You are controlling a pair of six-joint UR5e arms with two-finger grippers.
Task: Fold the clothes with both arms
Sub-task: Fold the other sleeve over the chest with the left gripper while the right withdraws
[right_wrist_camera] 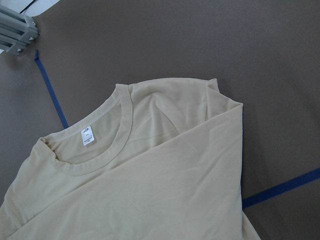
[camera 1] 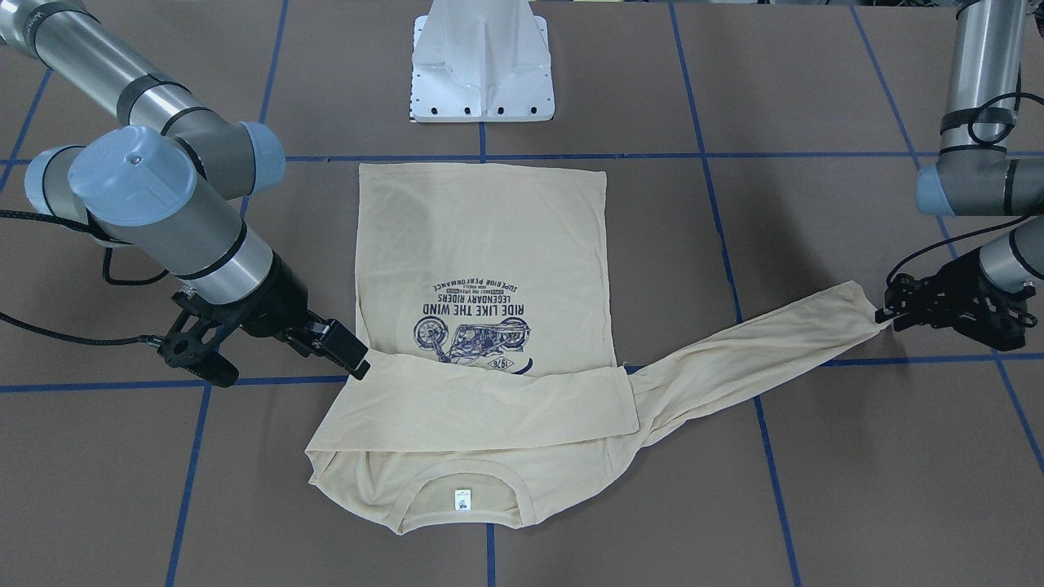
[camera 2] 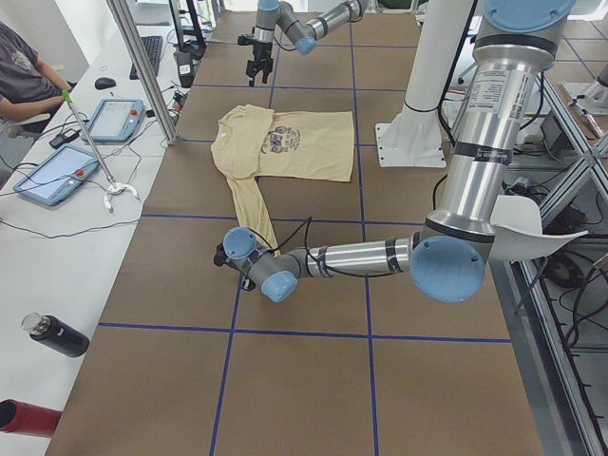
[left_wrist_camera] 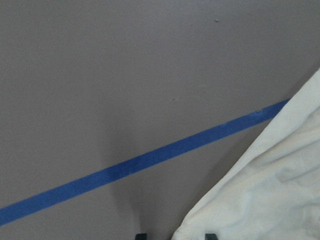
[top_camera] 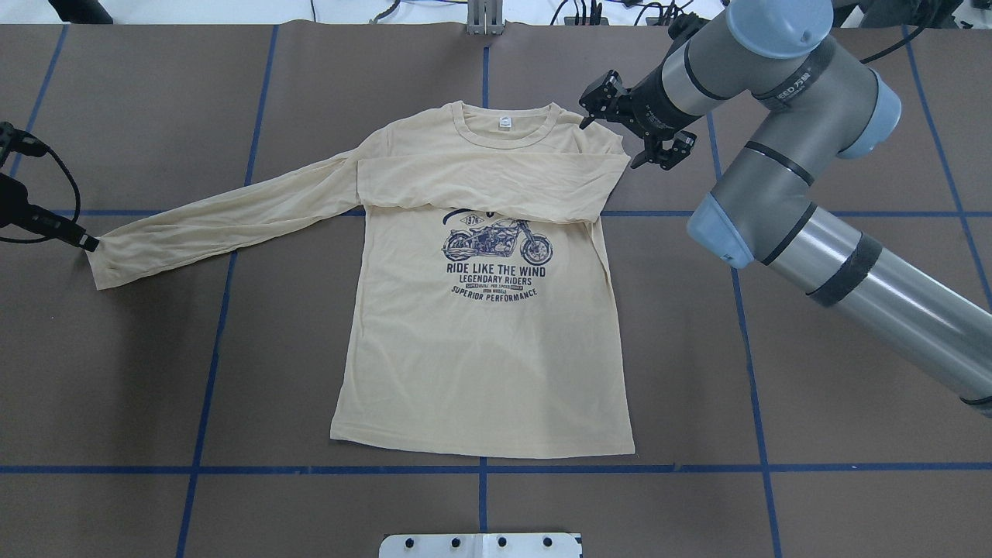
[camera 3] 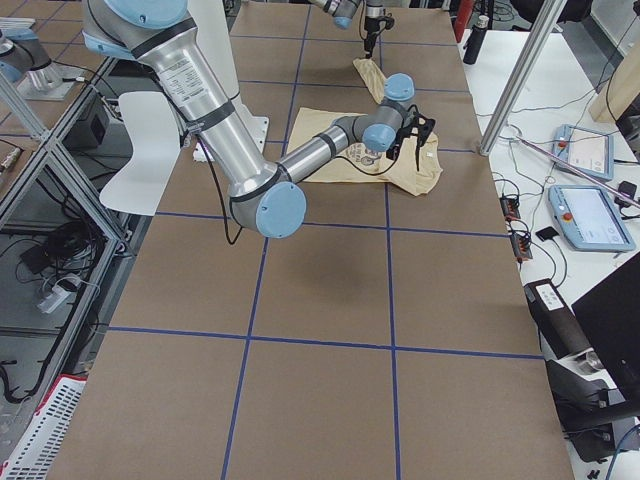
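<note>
- Brown table (top_camera: 116,372) w/ blue tape grid (top_camera: 211,349); white pedestal base (camera 1: 483,61) at robot's edge, mid-table.
- Right arm (top_camera: 783,178): reaches in from 4 o'clock in overhead view, elbow bent, wrist angled toward far edge. Right gripper (top_camera: 634,124) hangs just beside shirt's shoulder at approx 1 o'clock of the garment, claw spread wide, nothing in it. Its wrist cam looks down on collar & shoulder from above.
- Left arm (camera 1: 979,98): upper link near upright, forearm low & reaching outward. Left gripper (camera 1: 891,311) low at table, fingers closing on cuff of the outstretched sleeve (top_camera: 225,221).
- T-shirt (top_camera: 480,364): pale yellow-beige, flat, print side up, mid-table. Collar at 12 o'clock (far from robot), hem at 6.
- Outstretched sleeve runs from shoulder toward 8 o'clock, drawn fairly straight to left claw.
- Folded sleeve (top_camera: 480,182) lies across chest, covers top of navy motorcycle print (top_camera: 496,252).
- White neck label (top_camera: 504,121) shows inside collar.
- Side bench: tablets (camera 2: 57,176), black bottle (camera 2: 57,334), seated person (camera 2: 24,81).
</note>
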